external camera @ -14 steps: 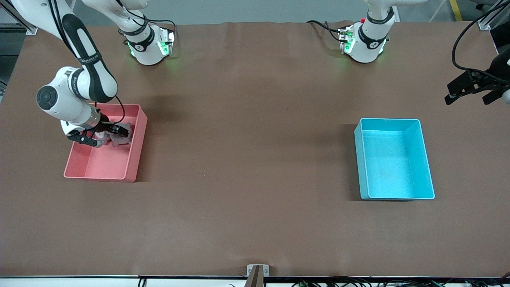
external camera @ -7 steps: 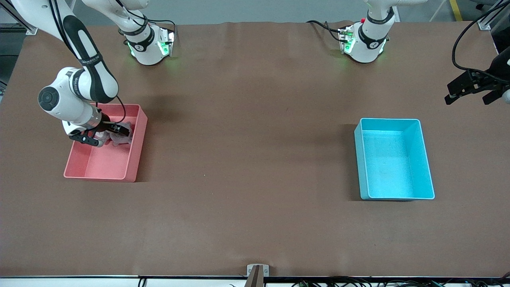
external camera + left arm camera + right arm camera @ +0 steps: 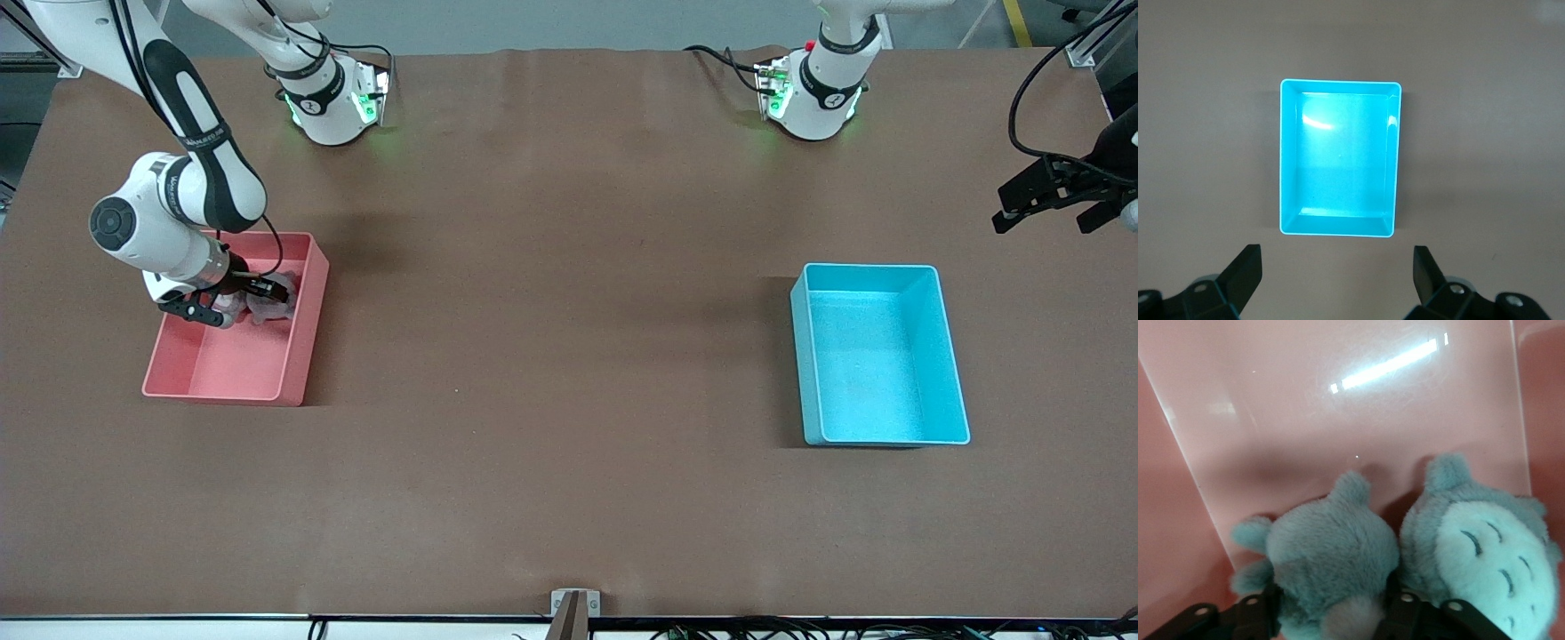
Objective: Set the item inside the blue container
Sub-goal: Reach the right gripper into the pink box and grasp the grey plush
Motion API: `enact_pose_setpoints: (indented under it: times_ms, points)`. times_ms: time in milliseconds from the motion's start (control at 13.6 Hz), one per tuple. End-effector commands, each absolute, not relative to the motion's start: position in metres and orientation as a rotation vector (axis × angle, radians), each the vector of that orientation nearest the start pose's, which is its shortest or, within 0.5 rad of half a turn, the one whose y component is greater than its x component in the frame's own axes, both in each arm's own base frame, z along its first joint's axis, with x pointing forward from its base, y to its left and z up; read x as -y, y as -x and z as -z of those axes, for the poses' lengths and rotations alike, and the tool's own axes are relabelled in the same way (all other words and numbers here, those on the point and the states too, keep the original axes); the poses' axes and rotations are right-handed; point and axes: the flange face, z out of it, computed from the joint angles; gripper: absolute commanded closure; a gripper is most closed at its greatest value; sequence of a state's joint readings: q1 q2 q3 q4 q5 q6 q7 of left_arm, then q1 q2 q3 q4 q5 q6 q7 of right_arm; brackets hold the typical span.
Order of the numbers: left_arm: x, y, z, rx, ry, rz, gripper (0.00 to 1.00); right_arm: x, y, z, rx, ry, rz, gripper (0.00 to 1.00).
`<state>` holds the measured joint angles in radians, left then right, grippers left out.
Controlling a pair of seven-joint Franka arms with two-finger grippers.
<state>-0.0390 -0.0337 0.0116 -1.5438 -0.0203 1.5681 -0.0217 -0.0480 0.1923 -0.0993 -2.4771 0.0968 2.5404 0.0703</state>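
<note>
Two grey-blue plush toys lie in the pink bin [image 3: 300, 356]. My right gripper [image 3: 233, 300] is down in that bin, its fingers pressed on both sides of one plush toy [image 3: 1331, 553], which is seen from the back. The second plush toy [image 3: 1485, 553], with a pale belly, lies right beside it. The blue container [image 3: 876, 356] stands empty toward the left arm's end of the table and also shows in the left wrist view as the blue container [image 3: 1338, 160]. My left gripper [image 3: 1049, 200] hangs open over bare table beside the container, holding nothing.
The pink bin's bare floor lies open in front of the held toy. Brown table cloth [image 3: 569, 356] stretches between the two bins. A small metal bracket [image 3: 574, 604] sits at the table's front edge.
The right gripper's fingers have closed in on the plush toy in the pink bin, and the wrist has shifted slightly. The left arm has not moved.
</note>
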Motion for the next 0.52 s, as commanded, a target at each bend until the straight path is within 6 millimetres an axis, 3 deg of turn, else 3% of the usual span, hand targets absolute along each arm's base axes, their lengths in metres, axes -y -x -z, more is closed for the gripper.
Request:
enact_pose_setpoints:
  times_ms: [0,442]
  points:
    - [0.0156,-0.5403,-0.6602,-0.009,3.165,0.096,0.0,0.0723,-0.4527,-0.2036,-0.5,3.051,-0.199,0.57]
    - [0.0164,-0.5391,-0.6617,-0.006,3.165,0.099,0.0,0.0714,-0.4526,-0.2047,-0.499,3.049,-0.208,0.94]
